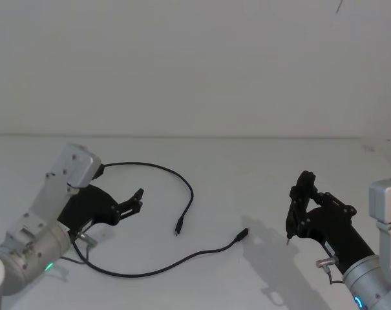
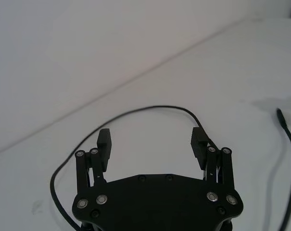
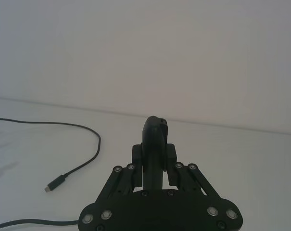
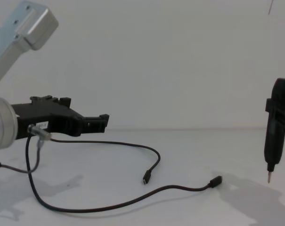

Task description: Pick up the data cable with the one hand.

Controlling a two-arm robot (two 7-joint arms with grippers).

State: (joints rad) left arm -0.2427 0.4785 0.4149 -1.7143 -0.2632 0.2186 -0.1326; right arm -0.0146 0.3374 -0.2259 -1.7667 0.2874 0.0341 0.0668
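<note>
Left gripper [image 1: 138, 200]: released, raised at left above the data cable [image 1: 192, 194] on the table [image 1: 260, 161]. Right gripper [image 3: 156, 156]: right, clenched on black pointed tool [image 4: 273, 136].

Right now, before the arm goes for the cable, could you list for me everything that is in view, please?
data cable: one, black, lying in loose curves on the table from left to middle, both plugs near the middle
table: one, white, under everything
wall: one, pale, behind the table
short wire: one, grey with a silver plug, hanging at the left wrist
left claw: one, black, open, above the table's left side, the cable's arc just ahead of it
right claw: one, black, raised at the table's right, holding a long pale-tipped black tool pointing down
</note>
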